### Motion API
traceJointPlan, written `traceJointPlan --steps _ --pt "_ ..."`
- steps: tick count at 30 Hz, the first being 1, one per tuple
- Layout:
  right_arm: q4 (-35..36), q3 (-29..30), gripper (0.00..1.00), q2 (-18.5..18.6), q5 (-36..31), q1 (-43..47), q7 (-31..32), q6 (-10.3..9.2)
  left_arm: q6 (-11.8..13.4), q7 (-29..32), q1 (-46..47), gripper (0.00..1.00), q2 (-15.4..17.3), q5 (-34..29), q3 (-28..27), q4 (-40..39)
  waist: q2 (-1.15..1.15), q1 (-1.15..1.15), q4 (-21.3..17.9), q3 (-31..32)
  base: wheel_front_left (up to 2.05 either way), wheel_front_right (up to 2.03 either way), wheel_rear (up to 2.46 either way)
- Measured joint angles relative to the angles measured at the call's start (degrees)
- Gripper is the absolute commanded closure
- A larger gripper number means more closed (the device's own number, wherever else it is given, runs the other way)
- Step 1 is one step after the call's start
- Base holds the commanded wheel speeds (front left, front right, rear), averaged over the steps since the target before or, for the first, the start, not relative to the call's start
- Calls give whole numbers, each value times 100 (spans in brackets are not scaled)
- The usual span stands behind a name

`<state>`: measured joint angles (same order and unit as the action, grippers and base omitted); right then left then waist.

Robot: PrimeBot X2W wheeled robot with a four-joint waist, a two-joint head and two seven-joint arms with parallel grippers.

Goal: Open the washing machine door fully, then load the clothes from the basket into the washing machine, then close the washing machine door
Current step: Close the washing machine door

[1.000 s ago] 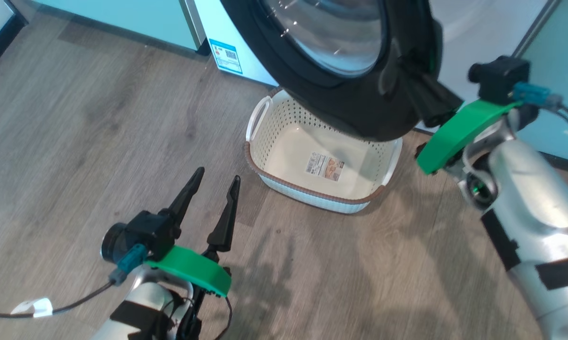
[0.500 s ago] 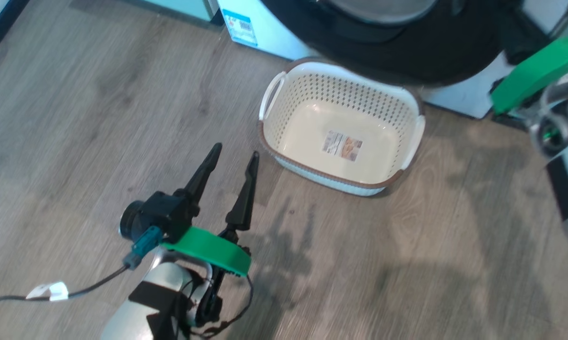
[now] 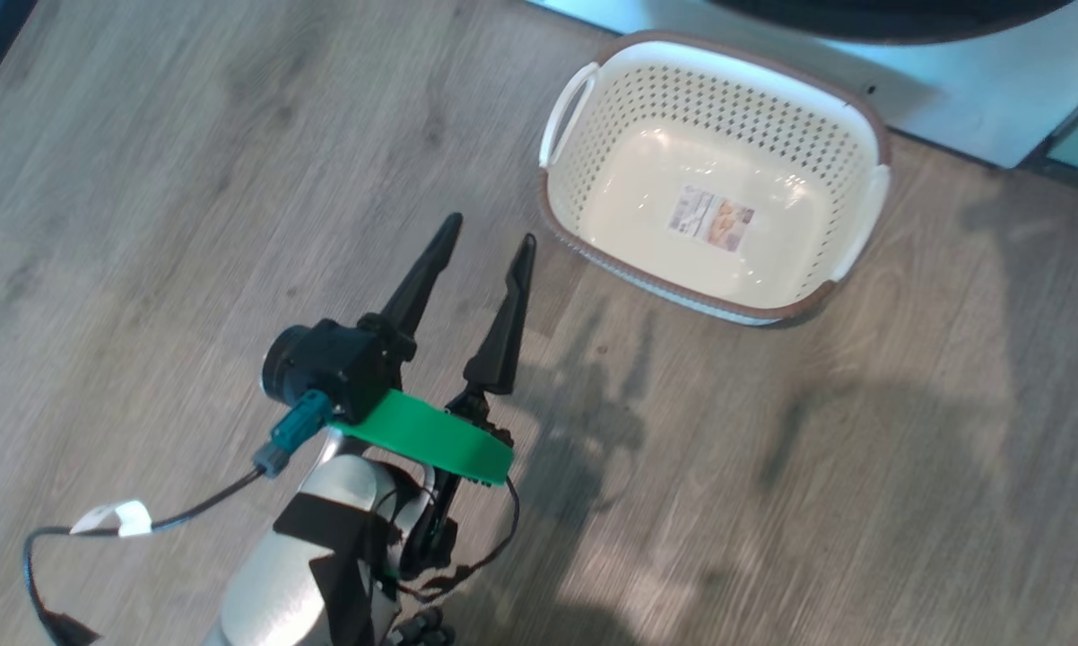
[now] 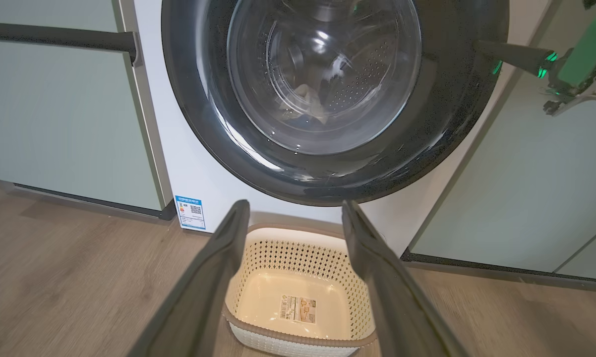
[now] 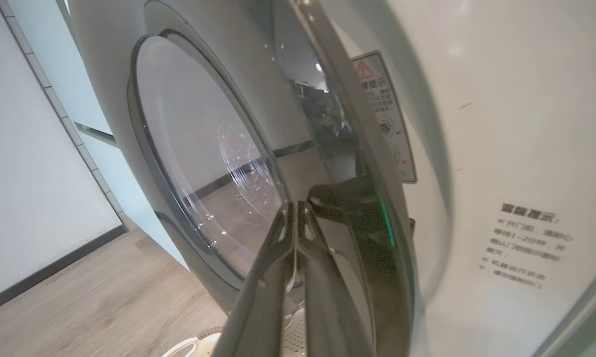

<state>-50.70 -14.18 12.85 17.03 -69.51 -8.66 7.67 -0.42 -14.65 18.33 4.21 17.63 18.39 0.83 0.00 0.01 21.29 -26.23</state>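
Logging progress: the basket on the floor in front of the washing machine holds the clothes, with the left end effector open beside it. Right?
No: the head view shows the basket empty but for its label. It does sit on the floor before the washing machine, left end effector open beside it.

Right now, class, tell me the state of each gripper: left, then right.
Left gripper: open, holding nothing.
Right gripper: closed, fingers together with nothing between them, at the edge of the washing machine door.
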Motion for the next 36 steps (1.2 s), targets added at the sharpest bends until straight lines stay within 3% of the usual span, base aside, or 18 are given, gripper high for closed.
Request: traceJointPlan --steps 15,24,32,36 --pt "-693 53 100 113 -151 -618 -302 1 -199 0 105 0 -180 -124 -182 33 0 -1 183 -238 0 0 0" --pt "-787 -258 100 69 -19 -634 -482 2 -244 0 105 0 -197 -151 -263 83 0 -1 137 -199 0 0 0" --pt "-74 -385 100 -40 411 86 -580 1 -236 -1 95 0 -199 -210 -374 140 0 -1 -41 -12 0 0 0" --pt "704 -234 100 -30 464 831 -580 1 -245 -1 61 0 -199 -307 -466 182 0 -1 -172 124 0 0 0"
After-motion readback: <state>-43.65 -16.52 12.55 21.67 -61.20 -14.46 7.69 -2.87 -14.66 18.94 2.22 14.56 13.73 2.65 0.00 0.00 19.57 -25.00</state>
